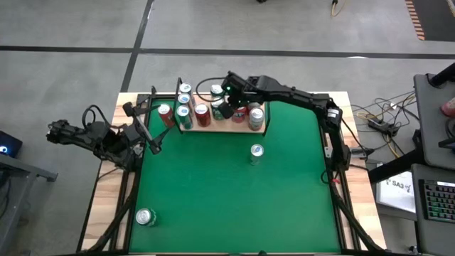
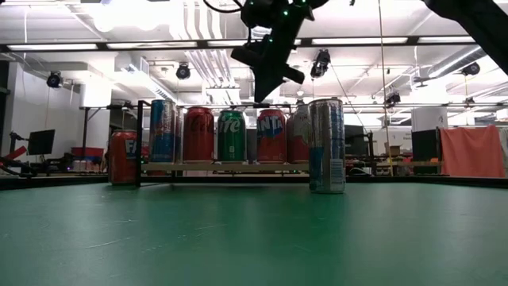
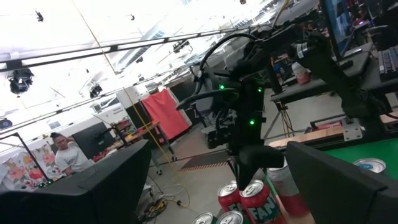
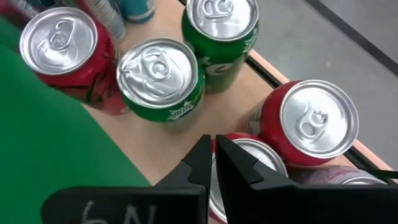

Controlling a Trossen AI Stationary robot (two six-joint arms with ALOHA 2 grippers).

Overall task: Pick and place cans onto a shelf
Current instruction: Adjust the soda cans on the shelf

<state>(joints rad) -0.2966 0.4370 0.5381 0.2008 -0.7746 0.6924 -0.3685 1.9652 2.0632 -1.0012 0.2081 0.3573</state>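
Note:
Several cans stand upright on the light-wood shelf (image 1: 213,129) at the table's far edge, and they also show in the low view (image 2: 232,135). My right gripper (image 1: 225,108) is shut and empty. It points down just above the can tops (image 4: 160,70), over a red can (image 4: 255,163), and hangs clear of them in the low view (image 2: 268,79). My left gripper (image 1: 151,139) is open and empty at the table's left edge, near the shelf's left end; its fingers (image 3: 339,180) stand wide apart. A tall silver-blue can (image 1: 257,152) stands alone on the green table in front of the shelf (image 2: 327,145). Another can (image 1: 146,217) stands near the front left corner.
Black wire uprights (image 2: 140,143) rise at the shelf's ends. A red can (image 2: 123,157) stands lower than the others, just outside the left upright. Green table surface (image 1: 234,199) lies between the two loose cans. A person (image 3: 62,158) shows in the room beyond. A desk (image 1: 434,178) stands to the table's right.

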